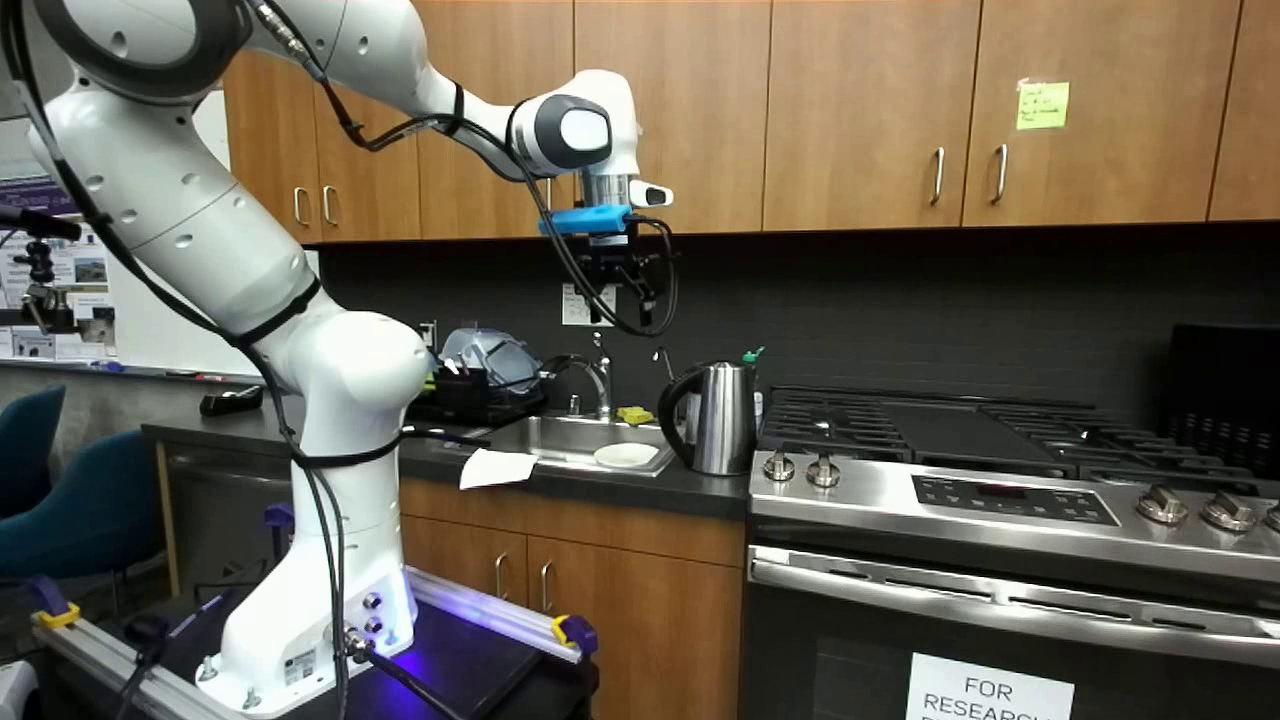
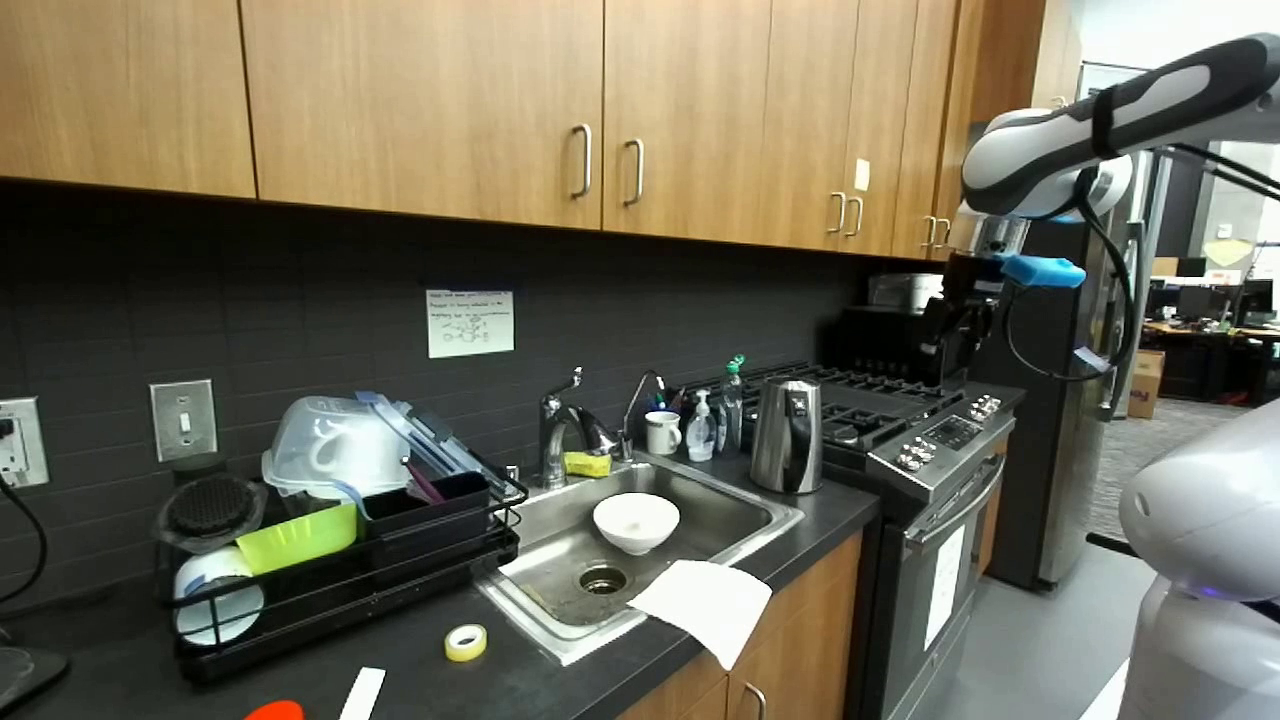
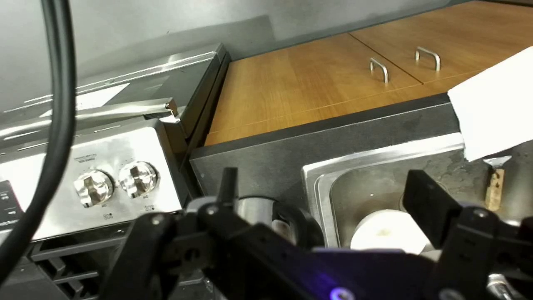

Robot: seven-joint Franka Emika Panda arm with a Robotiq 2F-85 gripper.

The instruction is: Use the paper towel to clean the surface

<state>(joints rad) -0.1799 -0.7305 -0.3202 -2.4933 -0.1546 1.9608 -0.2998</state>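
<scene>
The white paper towel [image 1: 497, 468] lies over the front edge of the dark countertop [image 1: 600, 492], partly hanging down. In an exterior view the towel [image 2: 705, 605] also overlaps the sink's front rim, and the countertop [image 2: 470, 685] runs along the sink. In the wrist view the towel [image 3: 499, 104] is at the right edge, cut off by the frame, and a bare strip of countertop [image 3: 258, 154] shows in the middle. My gripper [image 3: 322, 183] is open and empty, its fingers wide apart. It also shows high above the counter in an exterior view [image 1: 620, 300], apart from the towel.
A steel kettle [image 1: 727, 420] stands between the sink [image 2: 735, 540] and the stove [image 1: 1020, 505]. A white bowl [image 2: 636, 522] sits in the sink. A loaded dish rack [image 2: 345, 575] and a tape roll [image 2: 465, 642] are on the counter. Wooden cabinets [image 1: 670, 120] hang above.
</scene>
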